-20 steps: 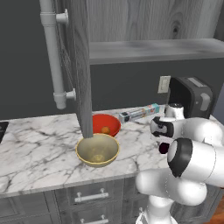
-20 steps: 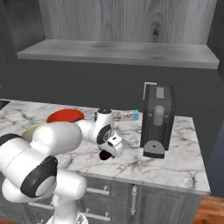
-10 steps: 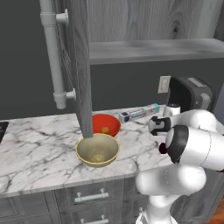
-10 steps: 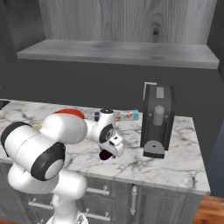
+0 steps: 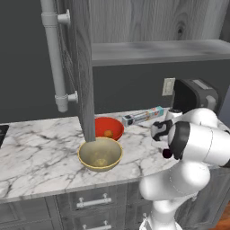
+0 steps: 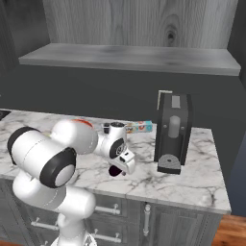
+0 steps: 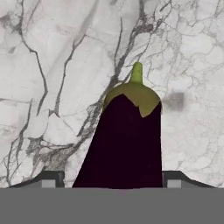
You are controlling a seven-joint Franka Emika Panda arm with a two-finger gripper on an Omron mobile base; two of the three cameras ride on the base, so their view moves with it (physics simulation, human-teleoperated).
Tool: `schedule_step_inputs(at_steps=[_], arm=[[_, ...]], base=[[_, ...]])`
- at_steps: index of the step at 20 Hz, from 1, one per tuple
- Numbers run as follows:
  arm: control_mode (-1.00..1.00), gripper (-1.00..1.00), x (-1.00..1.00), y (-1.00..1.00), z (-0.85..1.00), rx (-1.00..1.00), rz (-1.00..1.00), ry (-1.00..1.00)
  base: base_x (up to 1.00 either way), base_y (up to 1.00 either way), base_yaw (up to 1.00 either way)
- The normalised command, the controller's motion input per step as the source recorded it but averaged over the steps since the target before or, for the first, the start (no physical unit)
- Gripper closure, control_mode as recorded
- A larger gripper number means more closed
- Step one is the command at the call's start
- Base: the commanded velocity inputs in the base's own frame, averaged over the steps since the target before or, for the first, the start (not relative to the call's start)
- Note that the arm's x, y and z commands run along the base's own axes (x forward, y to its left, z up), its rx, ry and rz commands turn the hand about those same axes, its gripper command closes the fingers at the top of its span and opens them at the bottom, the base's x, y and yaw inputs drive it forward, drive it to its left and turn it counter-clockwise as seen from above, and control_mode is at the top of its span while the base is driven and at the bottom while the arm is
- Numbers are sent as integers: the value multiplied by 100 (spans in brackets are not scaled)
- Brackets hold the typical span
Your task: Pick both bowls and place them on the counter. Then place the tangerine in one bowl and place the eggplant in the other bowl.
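My gripper is shut on the eggplant, a dark purple lump with a green cap, held just above the white marble counter. In the left base view the gripper hangs with the eggplant to the right of both bowls. The red bowl stands on the counter with the tangerine inside it. The tan bowl sits just in front of it and holds nothing. In the right base view the eggplant shows under the gripper.
A black coffee machine stands right of the gripper. A long boxed roll lies by the back wall. An open cabinet door hangs down over the bowls, under a shelf. The counter's front edge is close.
The arm's big white links have swung round, while the hand with the eggplant has stayed at about the same spot over the counter. The bowls and tangerine have not moved.
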Motion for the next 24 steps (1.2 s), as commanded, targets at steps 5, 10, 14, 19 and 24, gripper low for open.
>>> schedule_step_inputs(at_steps=[5, 10, 14, 19, 24], arm=[[-100, 100, 0, 0, 0, 0, 0, 0], [-100, 100, -34, 14, 29, -1, 0, -8], [-100, 100, -41, 25, 69, -2, 0, -6], [-100, 100, -19, 44, 88, 0, 0, 0], [-100, 100, -13, 66, 78, 0, 2, 0]], base=[[0, 0, 0], [0, 0, 0], [0, 0, 0], [0, 0, 0], [0, 0, 0]])
